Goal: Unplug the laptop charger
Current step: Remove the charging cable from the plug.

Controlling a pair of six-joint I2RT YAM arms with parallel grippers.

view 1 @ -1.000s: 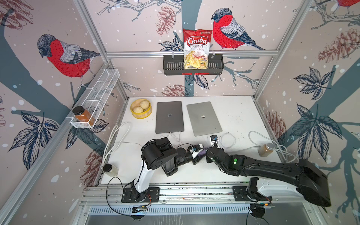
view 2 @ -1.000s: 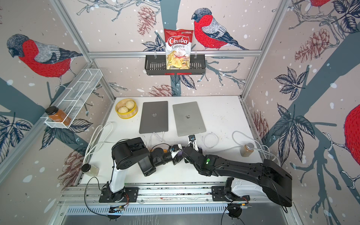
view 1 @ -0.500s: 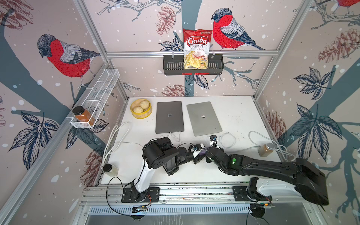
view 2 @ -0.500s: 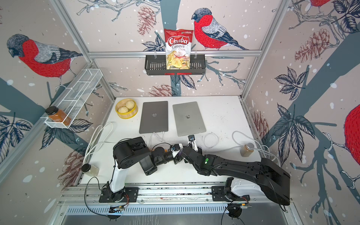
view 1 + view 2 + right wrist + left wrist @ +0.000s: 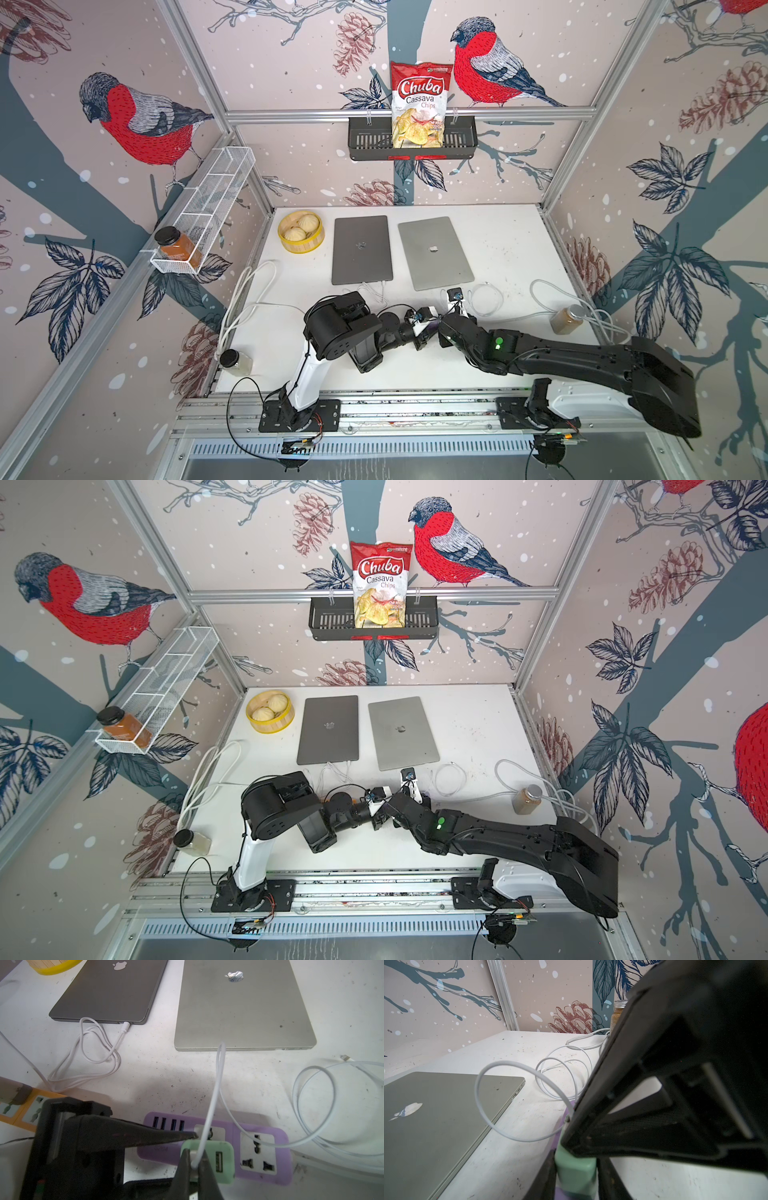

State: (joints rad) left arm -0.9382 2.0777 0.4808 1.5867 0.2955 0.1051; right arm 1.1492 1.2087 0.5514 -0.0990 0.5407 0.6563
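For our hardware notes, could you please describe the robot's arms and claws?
The left arm and right arm are black with white base links and thin black cables below. A green light marks the right one. The left claw and right claw have black, tapered fingers.

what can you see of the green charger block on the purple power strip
A mint-green, rounded-square plastic charger block sits on the purple power strip, partly covering a socket, with one USB port empty. A white cable leaves its other port, where the right gripper pinches shut. The left gripper flanks its sides, seemingly gripping it.
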